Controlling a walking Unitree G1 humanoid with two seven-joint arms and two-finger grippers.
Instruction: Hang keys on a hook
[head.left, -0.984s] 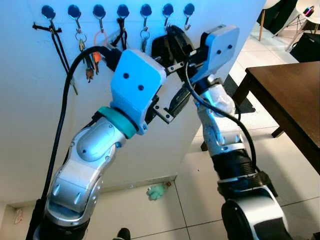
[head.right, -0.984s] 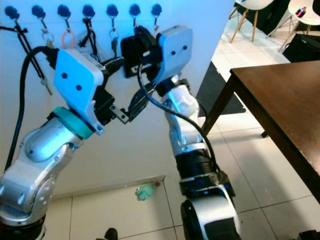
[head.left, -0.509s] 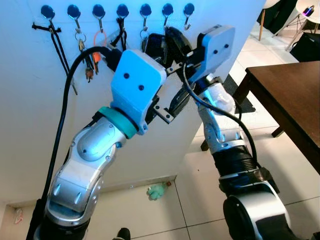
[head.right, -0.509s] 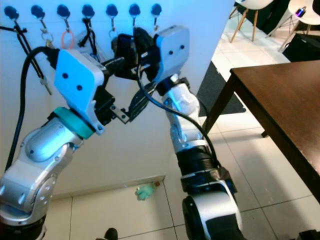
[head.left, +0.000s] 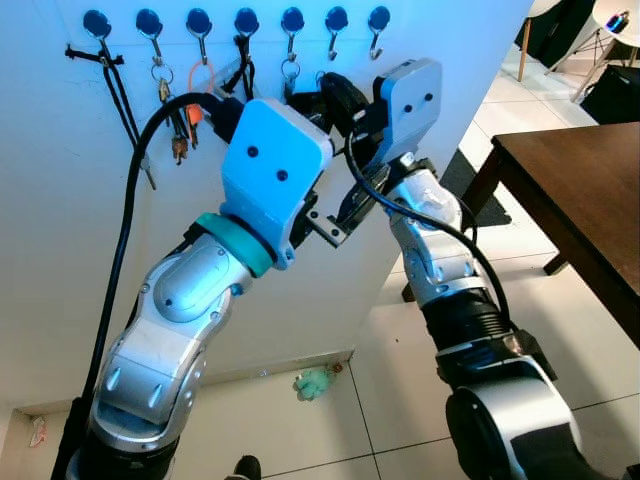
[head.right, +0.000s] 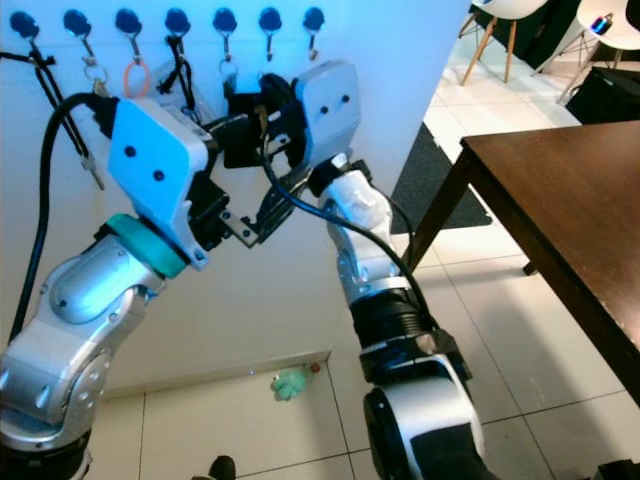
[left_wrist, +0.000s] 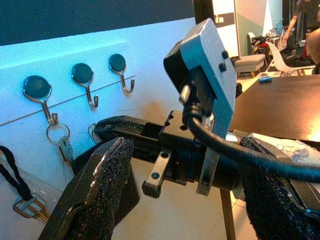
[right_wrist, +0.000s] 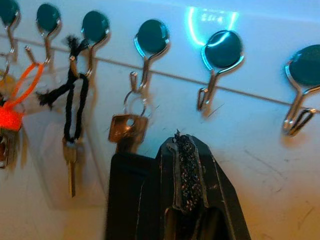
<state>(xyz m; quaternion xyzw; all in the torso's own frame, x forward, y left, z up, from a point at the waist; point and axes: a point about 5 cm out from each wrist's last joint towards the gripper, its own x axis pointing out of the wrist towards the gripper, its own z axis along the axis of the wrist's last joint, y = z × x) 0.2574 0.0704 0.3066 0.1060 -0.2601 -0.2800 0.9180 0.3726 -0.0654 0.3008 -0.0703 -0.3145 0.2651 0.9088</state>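
Your wall (head.left: 60, 250) fills the scene, with its row of blue-capped hooks (right_wrist: 150, 40) along the top, and both arms are raised right up against it. Over on the robot's right, the dark desk (head.left: 590, 200) stands well clear and plays no part.

The silver key (right_wrist: 127, 131) already hangs by its ring on one of the middle hooks, but I judge the hanging itself not done; what's left for you looks like putting the key ring in your right gripper on a free hook. Two hooks beside it, toward the desk end of the row, carry nothing. Further along the other way hang a key on a black cord (right_wrist: 75, 100) and an orange loop (right_wrist: 20, 95).

Your right gripper (right_wrist: 182, 190) sits just below the hung key, its fingers pressed together with a key ring showing at their tips. Your left gripper (left_wrist: 190, 200) is spread wide, fingers apart, framing the right arm's wrist block.

In the head views the arms hide both fingertips. The orange loop and the key on the black cord show clearly in the right wrist view.
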